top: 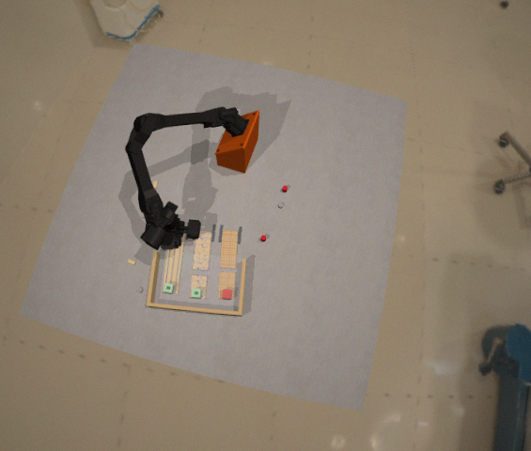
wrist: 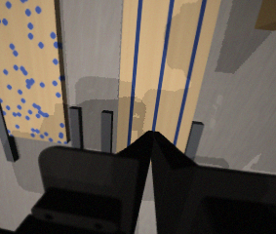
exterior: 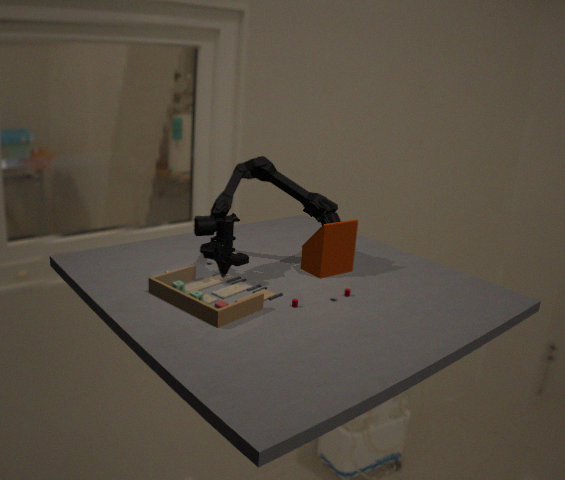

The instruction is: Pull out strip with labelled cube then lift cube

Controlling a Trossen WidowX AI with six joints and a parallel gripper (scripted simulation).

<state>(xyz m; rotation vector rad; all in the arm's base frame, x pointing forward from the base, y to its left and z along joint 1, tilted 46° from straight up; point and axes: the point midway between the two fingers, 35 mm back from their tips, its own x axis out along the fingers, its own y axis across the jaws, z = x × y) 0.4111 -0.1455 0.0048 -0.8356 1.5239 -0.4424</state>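
The striped strip (top: 173,264) (wrist: 149,58) looks unbroken, with a green cube (top: 168,287) (exterior: 178,285) bearing a dark mark on its far end. The dotted strip (top: 201,252) (wrist: 35,68) is split from its far piece, which carries another green marked cube (top: 196,293) (exterior: 196,295). The gridded strip (top: 228,248) is also split; a red cube (top: 226,294) (exterior: 221,304) sits on its far piece. My gripper (exterior: 224,275) (wrist: 152,136) is shut and empty, fingertips pointing down over the striped strip's near end. Contact with the strip cannot be told.
A low wooden wall (top: 195,309) (exterior: 184,303) encloses the cube ends on three sides. Dark guide bars (wrist: 76,128) flank the near ends. An orange base block (top: 236,157) (exterior: 329,250) stands behind. Two red cylinders (top: 285,188) (top: 263,238) stand to the right in the top view.
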